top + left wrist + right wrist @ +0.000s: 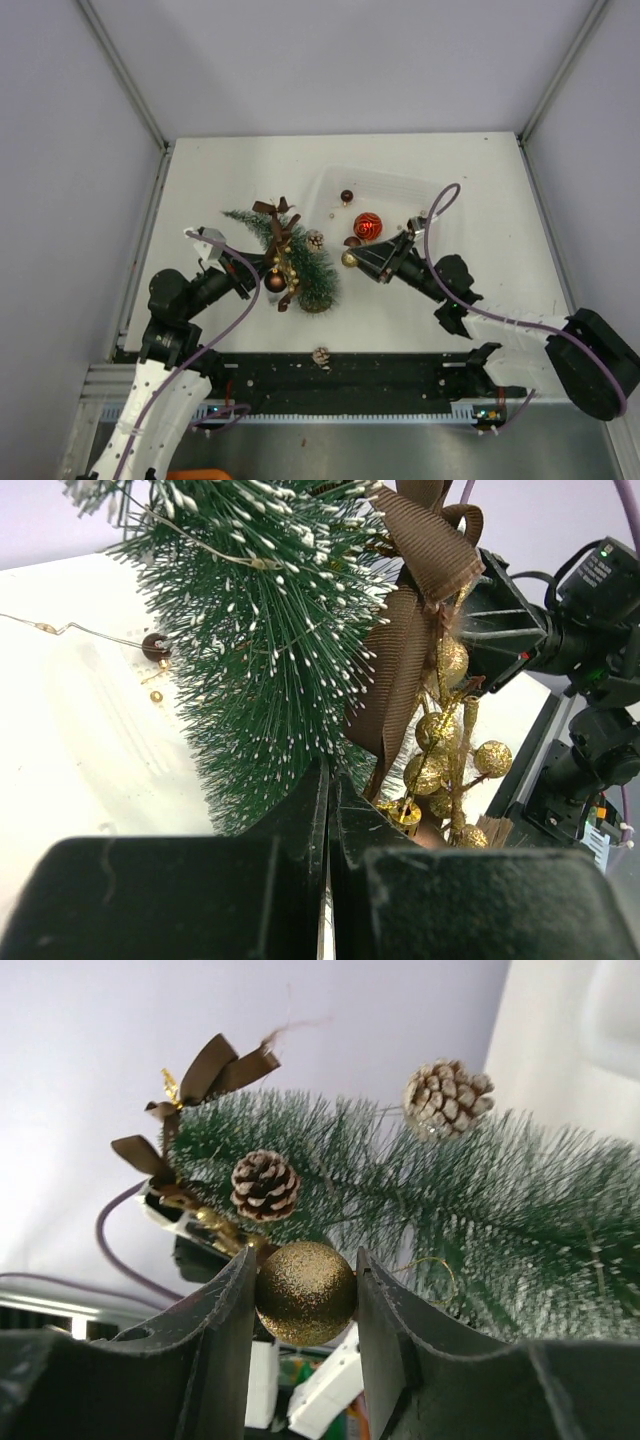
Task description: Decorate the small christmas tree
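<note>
Your left fingers (300, 820) are clenched tight together beside the brown ribbon bow (425, 540) on the slim, frosted dark green bottle-brush tree (312, 275). The tree stretches over the white surface (220, 170), left of centre, its tip pointing far-left. Your right fingers (230, 1320) grasp 1 gold glitter ball (305, 1295), just beside the branches.

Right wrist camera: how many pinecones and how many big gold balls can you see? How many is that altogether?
Pinecones: 2
Big gold ball: 1
Total: 3
</note>
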Available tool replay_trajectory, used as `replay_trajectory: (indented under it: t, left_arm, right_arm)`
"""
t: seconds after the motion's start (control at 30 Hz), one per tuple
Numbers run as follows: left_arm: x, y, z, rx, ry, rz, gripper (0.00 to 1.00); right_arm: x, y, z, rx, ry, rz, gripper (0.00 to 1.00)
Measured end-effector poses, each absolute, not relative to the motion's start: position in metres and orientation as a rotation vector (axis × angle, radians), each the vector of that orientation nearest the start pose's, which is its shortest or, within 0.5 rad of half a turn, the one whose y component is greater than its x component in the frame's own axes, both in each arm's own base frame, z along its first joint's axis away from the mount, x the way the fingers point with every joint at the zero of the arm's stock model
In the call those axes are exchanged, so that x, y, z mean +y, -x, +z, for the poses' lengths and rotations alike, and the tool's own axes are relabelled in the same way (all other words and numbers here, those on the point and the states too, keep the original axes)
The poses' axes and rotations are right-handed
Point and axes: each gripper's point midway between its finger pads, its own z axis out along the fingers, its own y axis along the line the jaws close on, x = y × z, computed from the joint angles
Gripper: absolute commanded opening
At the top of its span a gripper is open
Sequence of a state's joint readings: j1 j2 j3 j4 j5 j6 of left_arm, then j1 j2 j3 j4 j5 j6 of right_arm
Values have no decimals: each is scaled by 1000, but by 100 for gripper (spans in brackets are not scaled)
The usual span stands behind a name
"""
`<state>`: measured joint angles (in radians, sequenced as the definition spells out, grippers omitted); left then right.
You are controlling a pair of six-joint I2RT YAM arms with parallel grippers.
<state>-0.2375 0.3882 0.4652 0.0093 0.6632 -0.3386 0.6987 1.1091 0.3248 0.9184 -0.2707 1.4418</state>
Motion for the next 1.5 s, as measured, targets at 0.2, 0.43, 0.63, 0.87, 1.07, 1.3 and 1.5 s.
replay_trajectory:
  t: [0.2, 0.43, 0.63, 0.87, 1.07, 1.3, 1.5]
  left_arm:
    - [-168, -188, 268, 1502, -480, -946, 0]
    - [-168, -189, 268, 1498, -481, -945, 0]
    - [-168, -187, 270, 1485, -487, -940, 0]
    - [-167, -186, 272, 1476, -493, -936, 0]
    - [-167, -185, 272, 1473, -496, -935, 0]
    - [-167, -183, 274, 1456, -509, -927, 0]
    - [-167, -183, 274, 1456, -512, -927, 0]
  right_arm:
    - [301, -198, 254, 1638, -427, 2028, 12]
    - [320, -209, 209, 1765, -583, 2017, 10]
    - [331, -215, 187, 1835, -652, 1999, 10]
    - [332, -218, 204, 1774, -628, 2030, 7]
    - [330, -218, 214, 1737, -608, 2034, 6]
    - [320, -210, 252, 1615, -521, 2083, 4]
    - [319, -209, 256, 1598, -507, 2087, 2]
